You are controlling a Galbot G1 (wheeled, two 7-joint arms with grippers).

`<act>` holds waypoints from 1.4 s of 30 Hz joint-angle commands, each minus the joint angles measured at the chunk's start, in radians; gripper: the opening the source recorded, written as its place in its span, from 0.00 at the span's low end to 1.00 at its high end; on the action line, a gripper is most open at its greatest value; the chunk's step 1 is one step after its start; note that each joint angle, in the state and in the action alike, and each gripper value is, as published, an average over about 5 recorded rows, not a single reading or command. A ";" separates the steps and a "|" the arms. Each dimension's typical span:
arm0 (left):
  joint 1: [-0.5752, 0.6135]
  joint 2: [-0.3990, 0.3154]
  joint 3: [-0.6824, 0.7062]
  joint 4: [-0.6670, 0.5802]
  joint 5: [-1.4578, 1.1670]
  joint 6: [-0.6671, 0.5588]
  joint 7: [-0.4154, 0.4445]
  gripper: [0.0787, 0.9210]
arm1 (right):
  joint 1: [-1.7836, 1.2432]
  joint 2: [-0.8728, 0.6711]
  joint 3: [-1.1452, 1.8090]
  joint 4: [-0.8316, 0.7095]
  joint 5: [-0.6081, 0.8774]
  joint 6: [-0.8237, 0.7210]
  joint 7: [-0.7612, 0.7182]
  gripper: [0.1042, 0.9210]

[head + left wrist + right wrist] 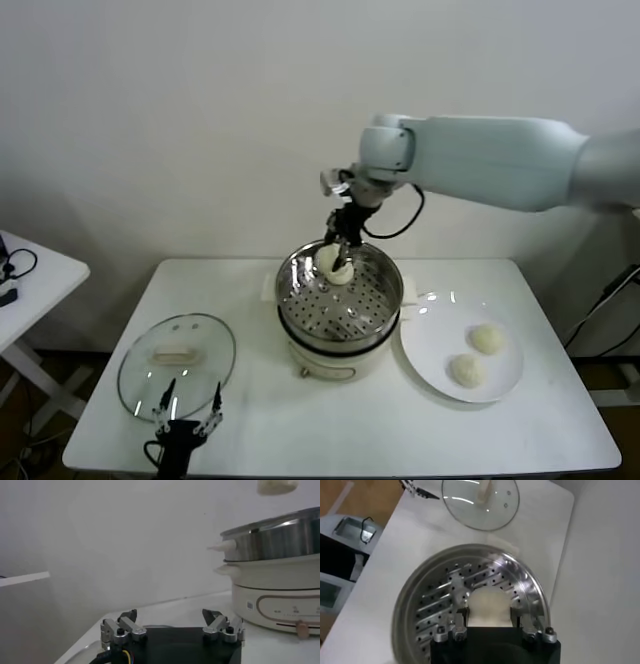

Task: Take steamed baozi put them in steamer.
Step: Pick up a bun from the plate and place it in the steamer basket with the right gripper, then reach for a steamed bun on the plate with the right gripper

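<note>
The right gripper (340, 262) is clenched on a bun (489, 609) just above the steamer (385, 290), so it should probably lower straight toward the perforated floor beneath its fingers before letting go, while the left gripper (187, 411) waits spread wide.

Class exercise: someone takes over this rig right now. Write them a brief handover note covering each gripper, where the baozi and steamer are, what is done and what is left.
Right gripper: shut on a baozi, held above the far side of the steamer.
Left gripper: open, parked low at the table's near edge beside the glass lid.
Two baozi wait on the white plate, on the steamer's right.
Done: one baozi picked up and carried over the basket; none visibly lying in it.
Left: lower and release this one, then move the two on the plate.
</note>
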 commanded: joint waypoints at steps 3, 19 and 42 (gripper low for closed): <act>-0.004 0.001 -0.001 0.003 0.001 0.002 0.001 0.88 | -0.209 0.120 0.060 -0.158 -0.131 -0.012 0.018 0.57; -0.015 0.002 -0.003 0.013 -0.003 0.001 0.002 0.88 | -0.229 0.139 0.061 -0.157 -0.153 -0.005 0.036 0.60; -0.002 -0.003 0.003 -0.002 0.011 -0.004 0.000 0.88 | 0.332 -0.457 -0.425 0.168 -0.103 0.277 -0.228 0.88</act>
